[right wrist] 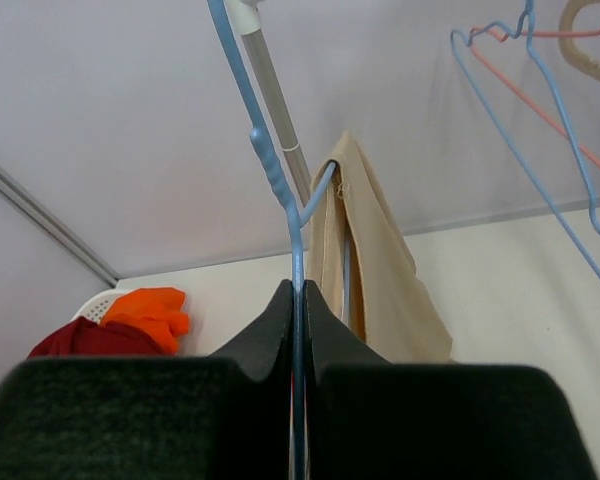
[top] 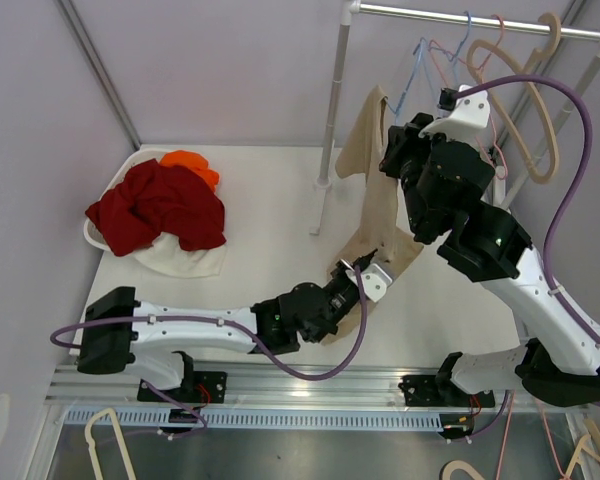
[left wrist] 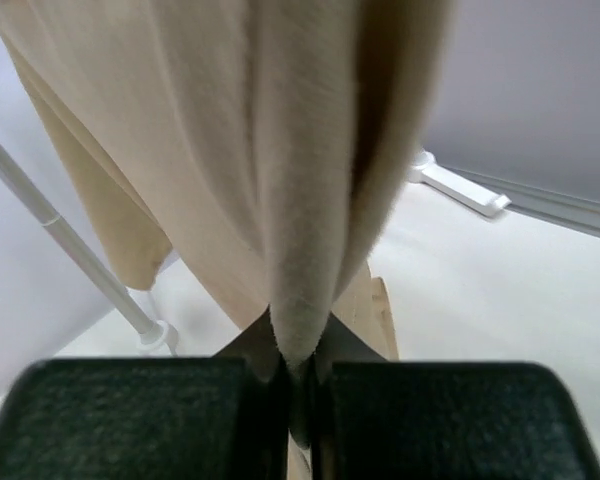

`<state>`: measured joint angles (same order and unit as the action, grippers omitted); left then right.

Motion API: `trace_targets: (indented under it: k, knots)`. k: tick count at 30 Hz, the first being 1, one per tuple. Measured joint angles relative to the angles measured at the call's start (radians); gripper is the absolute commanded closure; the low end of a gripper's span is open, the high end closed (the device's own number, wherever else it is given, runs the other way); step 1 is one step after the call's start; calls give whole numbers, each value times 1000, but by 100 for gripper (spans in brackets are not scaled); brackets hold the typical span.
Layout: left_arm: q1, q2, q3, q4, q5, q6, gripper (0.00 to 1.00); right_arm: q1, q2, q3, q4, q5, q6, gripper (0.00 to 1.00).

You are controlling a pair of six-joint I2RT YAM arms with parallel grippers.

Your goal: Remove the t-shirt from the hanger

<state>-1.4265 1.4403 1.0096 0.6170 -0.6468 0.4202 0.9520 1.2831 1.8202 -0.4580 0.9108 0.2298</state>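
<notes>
A beige t-shirt hangs on a blue wire hanger, off the rail, and trails down to the table. My right gripper is shut on the hanger's wire; in the right wrist view the blue hanger runs between my closed fingers, and the t-shirt hangs just behind. My left gripper is shut on the shirt's lower part well above the table. In the left wrist view a fold of the t-shirt is pinched in the left gripper.
A clothes rail on a white pole carries spare blue and pink wire hangers and wooden hangers. A white basket with red clothes and an orange garment sits at the back left.
</notes>
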Motion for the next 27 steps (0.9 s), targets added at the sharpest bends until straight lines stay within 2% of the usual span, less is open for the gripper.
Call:
trace_targets:
  k: [4,11,18,23,27]
  knots:
    - [-40,-3,1,-28,-14,-1,99,1,9,-1,43,28,-55,100]
    - [-248,-34,43,-16,-174,121,99,-14,82,-34,209,69,-201,100]
    - [-366,-142,94,-20,-294,214,99,-49,186,-33,261,72,-231,100]
    - [-447,-147,98,45,-359,320,99,-68,198,-33,280,64,-231,100]
    - [-494,-147,95,72,-393,339,99,-110,203,-18,281,51,-230,100]
